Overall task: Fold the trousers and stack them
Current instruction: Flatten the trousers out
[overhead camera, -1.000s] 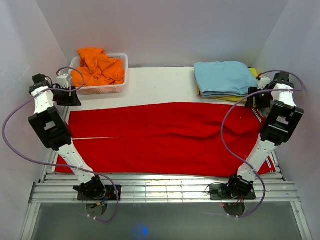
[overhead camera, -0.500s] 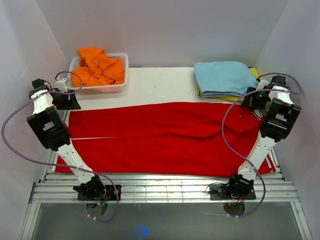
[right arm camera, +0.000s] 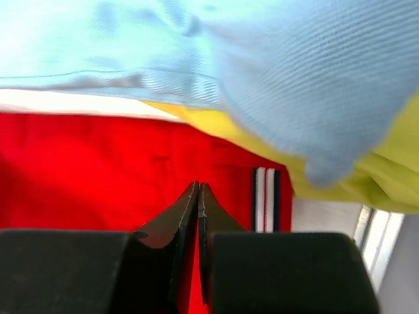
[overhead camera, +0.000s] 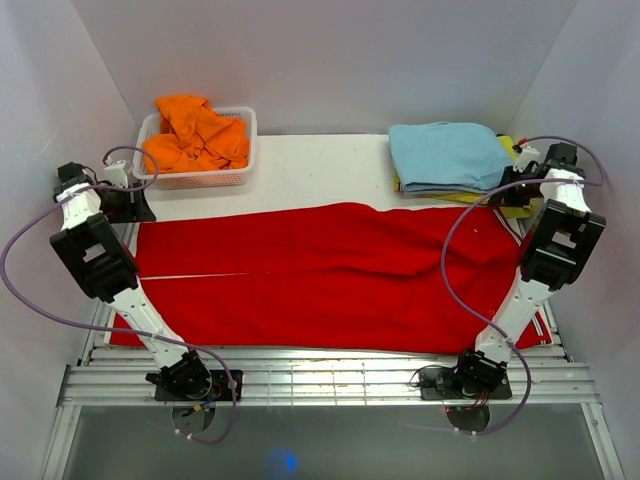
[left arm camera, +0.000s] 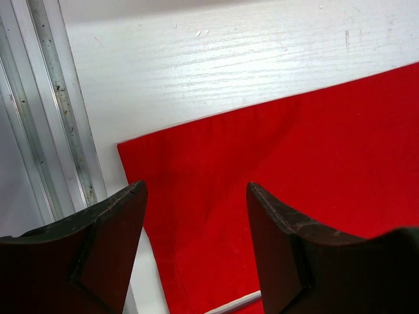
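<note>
The red trousers (overhead camera: 330,275) lie spread flat across the white table (overhead camera: 310,165), with legs running left to right. My left gripper (overhead camera: 125,200) hovers open over their far-left corner; in the left wrist view that corner (left arm camera: 314,150) lies just beyond the left finger's tip. At the far-right corner my right gripper (overhead camera: 510,195) is shut but empty, above the trousers. In the right wrist view red cloth (right arm camera: 98,163) shows in the thin slit between the closed fingers (right arm camera: 198,186). The white-striped edge (right arm camera: 265,199) is just to the right.
A white basket (overhead camera: 246,118) holding an orange garment (overhead camera: 200,135) stands at the back left. A folded light blue garment (overhead camera: 450,155) lies on a yellow one (overhead camera: 512,146) at the back right, beside the right gripper. Aluminium rails (overhead camera: 320,375) border the table's near edge.
The right gripper has closed above the far-right corner, and the trousers' far edge now bulges slightly near its middle. The left gripper has shifted slightly outward and stays open.
</note>
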Available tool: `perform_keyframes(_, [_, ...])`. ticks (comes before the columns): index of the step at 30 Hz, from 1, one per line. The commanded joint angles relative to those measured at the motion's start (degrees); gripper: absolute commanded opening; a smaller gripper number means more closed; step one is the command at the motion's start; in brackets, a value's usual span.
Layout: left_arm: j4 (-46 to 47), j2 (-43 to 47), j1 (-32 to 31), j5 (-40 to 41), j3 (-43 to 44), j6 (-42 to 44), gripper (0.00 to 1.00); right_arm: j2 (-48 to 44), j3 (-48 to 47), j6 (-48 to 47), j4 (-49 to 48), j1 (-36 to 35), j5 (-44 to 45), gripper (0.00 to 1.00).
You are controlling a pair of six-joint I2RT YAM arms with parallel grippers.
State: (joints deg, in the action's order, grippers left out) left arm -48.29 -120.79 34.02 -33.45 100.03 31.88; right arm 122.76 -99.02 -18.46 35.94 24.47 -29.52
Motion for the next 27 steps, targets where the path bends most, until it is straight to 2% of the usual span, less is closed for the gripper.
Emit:
perform_keyframes(1, [0.57,0.03,0.26,-1.44,2.19,-0.68,0.73,-7.18,0.5,-2.99,-1.14,0.14,-2.74,0.08])
perform_keyframes(7, [1.01,-0.67,0.34,-0.56,3.24,-0.76,0.74,-10.26,1.91,-4.92,-2.29,-0.12,0.76,0.08])
perform_keyframes(8, [0.83,-0.85,0.34,-0.65,3.33,-0.77,0.74,-8.52,0.95,-4.92,-1.32,-0.82,2.78,0.14])
perform_keyframes(9, [0.83,-0.76,0.34,-0.74,3.33,-0.77,0.75,-7.46,-0.02,-5.27,1.56,-0.91,4.37,0.28])
perform_keyframes(12, [0.83,-0.76,0.34,-1.26,3.33,-1.2,0.76,-5.08,-0.65,-4.57,2.82,-1.18,5.08,0.46])
perform_keyframes(14, [0.83,-0.67,0.34,-1.35,3.16,-1.2,0.76,-4.64,1.81,-3.78,1.33,-1.7,5.7,0.49])
perform_keyframes(16, [0.92,-0.58,0.34,-1.09,3.07,-1.2,0.76,-4.28,3.39,-3.6,-1.03,-2.67,8.33,0.61])
perform_keyframes(18, [0.92,-0.67,0.43,-1.18,3.07,-1.2,0.76,-4.37,6.38,-3.43,-3.76,-3.02,9.39,0.64])
perform_keyframes(27, [1.45,-0.06,1.22,-0.04,0.52,-1.11,0.76,-3.4,13.94,-1.59,-17.04,-4.6,16.33,0.66])
